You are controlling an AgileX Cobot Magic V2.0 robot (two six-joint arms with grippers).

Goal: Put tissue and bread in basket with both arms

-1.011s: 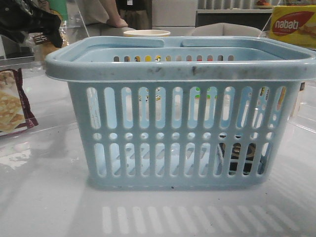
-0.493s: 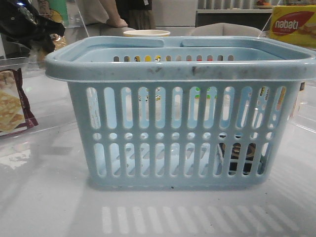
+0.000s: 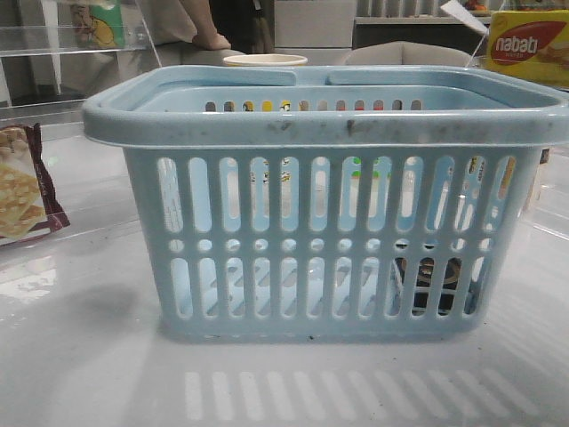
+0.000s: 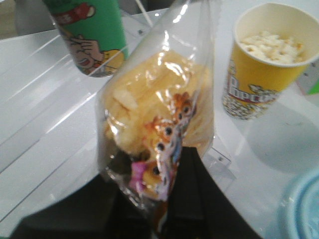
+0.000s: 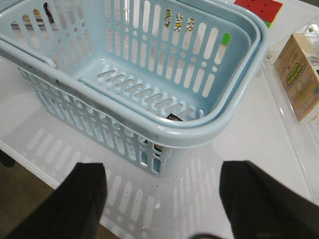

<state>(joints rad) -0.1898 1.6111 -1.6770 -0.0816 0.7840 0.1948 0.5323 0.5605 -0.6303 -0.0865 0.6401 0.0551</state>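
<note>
The light blue basket (image 3: 320,129) stands in the middle of the table, and its rim also shows in the right wrist view (image 5: 239,107). The tissue (image 3: 431,277), a small dark pack, lies on the basket floor in the near right corner; it also shows in the right wrist view (image 5: 174,118). My left gripper (image 4: 164,199) is shut on the lower end of the bread (image 4: 154,104), a golden loaf in clear wrap, held in the air beside the basket edge (image 4: 304,209). My right gripper (image 5: 167,184) is open and empty above the table, outside the basket's corner. Neither gripper shows in the front view.
A cracker packet (image 3: 22,187) lies at the left and a yellow nabati box (image 3: 529,44) at the back right. A popcorn cup (image 4: 264,55) and a green cup (image 4: 94,30) stand beyond the bread. A beige box (image 5: 301,74) lies beside the basket.
My left arm, seen at the top left of the front view earlier, has moved up and out of that view. The basket and tissue have not moved.
</note>
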